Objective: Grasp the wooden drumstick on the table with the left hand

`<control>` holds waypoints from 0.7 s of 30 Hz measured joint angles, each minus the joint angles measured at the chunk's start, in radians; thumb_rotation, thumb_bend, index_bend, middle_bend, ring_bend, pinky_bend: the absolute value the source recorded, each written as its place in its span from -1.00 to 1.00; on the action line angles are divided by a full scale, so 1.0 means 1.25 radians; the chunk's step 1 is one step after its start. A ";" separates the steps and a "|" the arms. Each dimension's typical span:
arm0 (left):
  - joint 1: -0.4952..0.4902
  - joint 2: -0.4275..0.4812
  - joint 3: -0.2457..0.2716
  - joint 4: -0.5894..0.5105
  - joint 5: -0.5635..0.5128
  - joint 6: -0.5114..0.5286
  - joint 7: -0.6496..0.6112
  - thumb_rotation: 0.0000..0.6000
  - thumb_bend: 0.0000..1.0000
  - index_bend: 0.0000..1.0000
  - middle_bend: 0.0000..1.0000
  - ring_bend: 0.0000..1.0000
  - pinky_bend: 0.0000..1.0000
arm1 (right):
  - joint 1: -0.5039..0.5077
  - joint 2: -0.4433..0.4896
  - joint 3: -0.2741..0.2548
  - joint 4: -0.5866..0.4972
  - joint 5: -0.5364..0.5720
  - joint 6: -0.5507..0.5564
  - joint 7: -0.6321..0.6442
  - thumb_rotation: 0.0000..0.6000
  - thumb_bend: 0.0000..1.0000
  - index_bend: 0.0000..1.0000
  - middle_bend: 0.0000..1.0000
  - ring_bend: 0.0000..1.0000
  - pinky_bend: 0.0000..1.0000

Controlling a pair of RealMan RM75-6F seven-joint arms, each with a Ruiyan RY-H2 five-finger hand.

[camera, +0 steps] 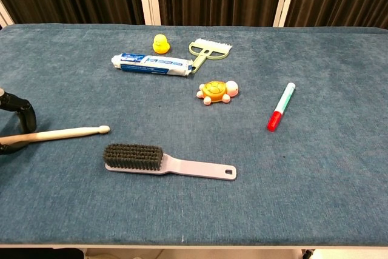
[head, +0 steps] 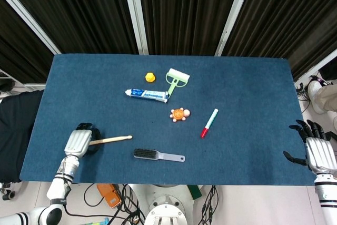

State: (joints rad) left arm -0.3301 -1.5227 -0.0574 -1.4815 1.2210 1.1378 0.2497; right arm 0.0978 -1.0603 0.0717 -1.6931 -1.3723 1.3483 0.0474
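The wooden drumstick [head: 111,140] [camera: 70,132] lies near the table's front left, its rounded tip pointing right. My left hand [head: 78,143] [camera: 17,127] covers the butt end. In the chest view its dark fingers arch over the stick and the thumb lies against it from the near side, so the hand grips the stick. The rest of the stick still looks close to the cloth. My right hand [head: 318,154] hangs beyond the table's right edge with its fingers spread, holding nothing; only the head view shows it.
A black-bristled brush [camera: 163,162] lies just right of the stick's tip. Further back sit a toothpaste tube [camera: 151,64], a yellow duck [camera: 160,43], a green scraper [camera: 206,50], an orange turtle toy [camera: 218,91] and a red-capped marker [camera: 281,107] on the blue table cloth [camera: 339,168].
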 measured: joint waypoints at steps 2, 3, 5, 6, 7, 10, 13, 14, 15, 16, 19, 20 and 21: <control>-0.001 -0.001 0.000 0.002 -0.002 -0.002 0.000 1.00 -0.24 0.02 -0.01 -0.63 -0.70 | 0.000 0.000 0.000 0.000 0.000 0.000 0.001 1.00 -0.42 -0.38 -0.65 -0.88 -1.00; -0.001 -0.001 0.001 0.002 -0.002 -0.002 -0.002 1.00 -0.22 0.02 -0.01 -0.63 -0.70 | 0.000 0.000 0.000 0.000 0.000 0.000 0.001 1.00 -0.42 -0.38 -0.65 -0.88 -1.00; -0.001 -0.002 0.002 0.005 -0.002 -0.004 -0.004 1.00 -0.17 0.02 -0.01 -0.63 -0.70 | 0.000 0.000 0.000 0.000 0.001 0.000 0.001 1.00 -0.42 -0.38 -0.65 -0.88 -1.00; -0.001 -0.002 0.002 0.007 -0.002 -0.005 -0.003 1.00 -0.15 0.02 -0.01 -0.63 -0.70 | 0.000 0.000 0.000 0.000 0.001 0.000 0.001 1.00 -0.42 -0.38 -0.65 -0.88 -1.00; -0.001 -0.002 0.003 0.008 -0.002 -0.004 -0.002 1.00 -0.13 0.02 -0.01 -0.63 -0.70 | 0.000 0.000 0.001 0.000 0.001 0.000 0.001 1.00 -0.42 -0.38 -0.65 -0.88 -1.00; 0.000 -0.002 0.003 0.009 -0.005 -0.003 0.000 1.00 -0.12 0.02 -0.01 -0.63 -0.70 | 0.000 0.000 0.000 0.001 0.001 -0.001 0.001 1.00 -0.42 -0.38 -0.65 -0.88 -1.00; 0.000 -0.003 0.003 0.012 -0.007 -0.004 -0.001 1.00 -0.08 0.03 0.00 -0.63 -0.70 | 0.000 0.000 0.000 0.000 0.001 0.000 0.001 1.00 -0.42 -0.38 -0.65 -0.88 -1.00; 0.001 -0.002 0.004 0.012 -0.007 -0.004 -0.001 1.00 -0.06 0.04 0.00 -0.62 -0.70 | 0.000 0.000 0.000 0.000 0.001 -0.001 0.001 1.00 -0.42 -0.38 -0.65 -0.88 -1.00; 0.001 -0.002 0.004 0.012 -0.008 -0.004 0.000 1.00 -0.05 0.05 0.01 -0.61 -0.70 | 0.000 0.000 0.000 0.000 0.002 -0.001 0.001 1.00 -0.42 -0.38 -0.65 -0.88 -1.00; 0.001 -0.002 0.005 0.013 -0.008 -0.004 0.000 1.00 -0.03 0.06 0.03 -0.60 -0.69 | 0.000 0.000 0.001 0.000 0.002 -0.001 0.002 1.00 -0.42 -0.38 -0.65 -0.88 -1.00; 0.002 -0.001 0.005 0.014 -0.008 -0.003 -0.001 1.00 0.00 0.08 0.06 -0.57 -0.65 | 0.000 0.000 0.001 0.000 0.002 -0.001 0.003 1.00 -0.42 -0.38 -0.65 -0.88 -1.00; 0.002 -0.001 0.005 0.014 -0.008 -0.003 -0.002 1.00 0.00 0.09 0.07 -0.57 -0.65 | 0.000 0.000 0.001 0.000 0.002 -0.001 0.003 1.00 -0.42 -0.38 -0.65 -0.88 -1.00; 0.002 -0.001 0.005 0.014 -0.008 -0.003 -0.003 1.00 0.01 0.09 0.07 -0.57 -0.65 | 0.000 0.000 0.001 0.000 0.002 -0.002 0.003 1.00 -0.42 -0.38 -0.65 -0.88 -1.00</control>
State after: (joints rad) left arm -0.3273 -1.5235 -0.0508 -1.4641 1.2115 1.1344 0.2464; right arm 0.0981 -1.0600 0.0725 -1.6936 -1.3695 1.3463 0.0513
